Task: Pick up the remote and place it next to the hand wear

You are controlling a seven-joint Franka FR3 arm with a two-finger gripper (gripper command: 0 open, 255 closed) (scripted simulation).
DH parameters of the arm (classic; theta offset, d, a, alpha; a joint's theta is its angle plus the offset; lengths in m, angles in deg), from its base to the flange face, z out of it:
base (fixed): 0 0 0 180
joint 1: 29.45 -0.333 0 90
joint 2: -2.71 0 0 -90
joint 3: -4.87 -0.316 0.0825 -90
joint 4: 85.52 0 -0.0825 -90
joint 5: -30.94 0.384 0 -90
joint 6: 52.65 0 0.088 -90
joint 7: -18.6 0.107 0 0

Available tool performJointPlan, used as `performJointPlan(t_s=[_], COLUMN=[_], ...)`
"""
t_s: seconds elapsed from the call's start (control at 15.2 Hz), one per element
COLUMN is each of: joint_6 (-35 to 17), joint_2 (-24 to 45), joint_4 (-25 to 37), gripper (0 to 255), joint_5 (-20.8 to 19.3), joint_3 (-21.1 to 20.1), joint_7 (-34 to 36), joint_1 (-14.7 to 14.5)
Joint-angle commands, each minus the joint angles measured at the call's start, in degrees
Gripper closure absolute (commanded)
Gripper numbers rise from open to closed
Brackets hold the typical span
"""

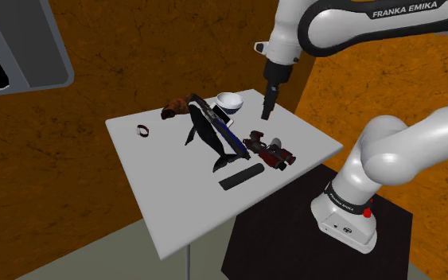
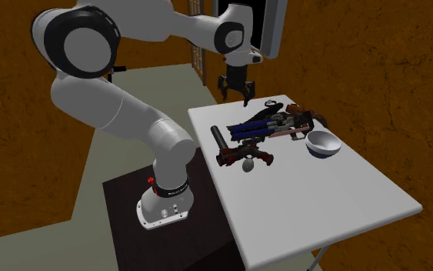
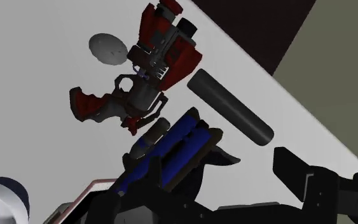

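The remote (image 1: 240, 176) is a dark grey bar lying flat near the table edge that faces the stand; it also shows as remote (image 2: 215, 136) and remote (image 3: 230, 106). A brown glove (image 1: 176, 106) lies at the far side of the table, glove (image 2: 305, 113), with a small dark red band (image 1: 142, 131) to its left in the shoulder view. My gripper (image 1: 268, 107) hangs well above the table nearer the remote than the bowl, open and holding nothing; the gripper (image 2: 235, 88) shows its fingers apart. In the wrist view the gripper (image 3: 209, 203) looks down at the remote from a distance.
Near the remote lie a red and grey toy (image 1: 268, 149) and a long blue and black object (image 1: 214, 135) propped up at a slant. A white bowl (image 1: 229, 101) stands by the glove. The white table (image 1: 174, 199) has bare room toward the shoulder view's lower left.
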Motion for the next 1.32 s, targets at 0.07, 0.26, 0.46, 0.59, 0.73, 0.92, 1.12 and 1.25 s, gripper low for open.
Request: performJointPlan(t_s=[0.07, 0.26, 0.46, 0.59, 0.73, 0.92, 1.12, 1.25], joint_6=[-6.6, -13.2, -20.2, -25.1, -30.2, -38.1, -41.0, -43.3], joint_2=[2.4, 5.2, 8.7, 11.4, 14.5, 19.9, 22.3, 24.5], joint_4=[-3.6, -6.9, -9.9, -11.7, -13.3, -15.4, -15.8, -16.0], gripper=[0, 0, 0, 0, 0, 0, 0, 0], joint_5=[-0.1, -0.2, -0.5, -0.7, -1.2, -2.5, -3.1, -3.7], joint_3=[-0.9, -2.0, -3.1, -3.8, -4.6, -6.0, -6.4, -6.6], joint_7=[-4.7, -9.0, -13.2, -15.9, -18.5, -21.9, -21.8, -21.3], joint_1=[-3.0, -5.9, -8.7, -10.5, -12.2, -14.2, -13.9, -13.4])
